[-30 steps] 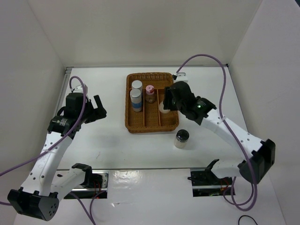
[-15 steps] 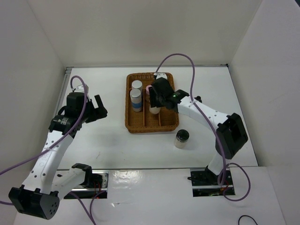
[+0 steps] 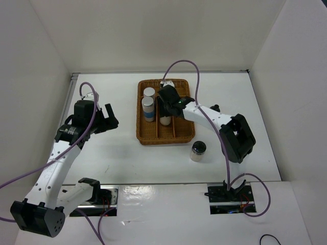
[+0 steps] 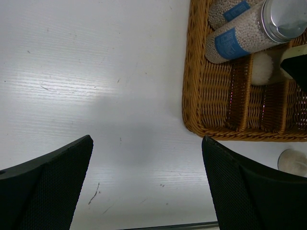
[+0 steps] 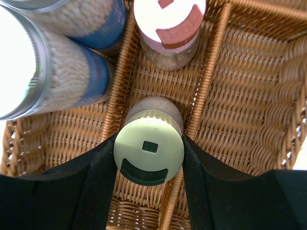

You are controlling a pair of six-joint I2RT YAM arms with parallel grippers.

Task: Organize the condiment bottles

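My right gripper (image 3: 166, 113) is shut on the yellow-green-capped bottle (image 5: 148, 148), which stands upright in the middle compartment of the brown wicker tray (image 3: 153, 137). The pink-capped bottle (image 5: 169, 21) stands just beyond it in the same compartment. Two white bottles with silver caps and blue bands (image 3: 148, 93) (image 3: 147, 105) stand in the left compartment. One clear black-topped bottle (image 3: 198, 150) stands on the table in front of the tray's right corner. My left gripper (image 3: 108, 120) is open and empty over the table left of the tray.
White walls close in the table on the left, back and right. The tray's right compartment (image 5: 249, 86) holds nothing in the right wrist view. In the left wrist view the tray (image 4: 211, 120) lies at the upper right, with bare table (image 4: 96, 86) beneath the fingers.
My right gripper has carried the yellow-green-capped bottle leftward from the tray's right side into the middle compartment. The left arm has barely moved.
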